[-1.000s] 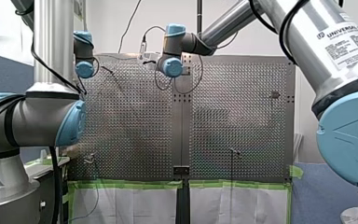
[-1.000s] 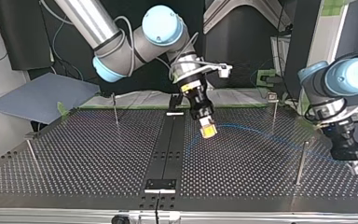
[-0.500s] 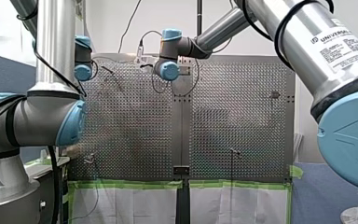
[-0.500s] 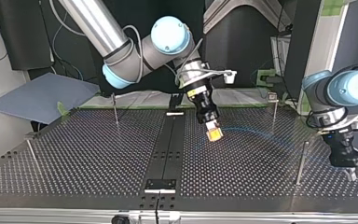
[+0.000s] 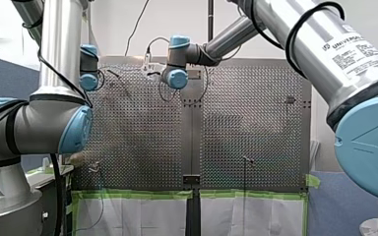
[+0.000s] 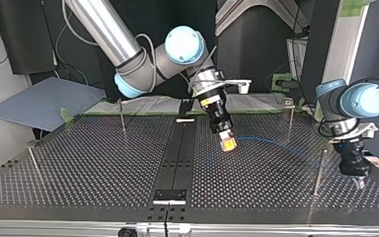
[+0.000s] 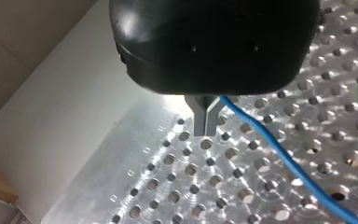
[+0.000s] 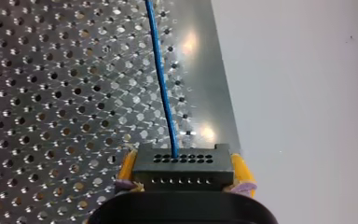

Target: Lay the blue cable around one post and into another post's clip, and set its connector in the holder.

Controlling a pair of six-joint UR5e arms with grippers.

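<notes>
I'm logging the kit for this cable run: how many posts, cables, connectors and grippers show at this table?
Posts: 4
Blue cable: 1
Connector: 1
Grippers, my left gripper and my right gripper: 2
Total: 8

Perforated metal table point(image 6: 79, 163), silvery, covered in even rows of small holes. Black strip point(image 6: 176, 158) down its middle. Green tape point(image 5: 138, 194) along the edge nearest the arms, with white sheeting point(image 5: 142, 216) beyond it. Slate-blue flat board point(image 6: 39, 101) beside the table's corner at the top view's left.
</notes>
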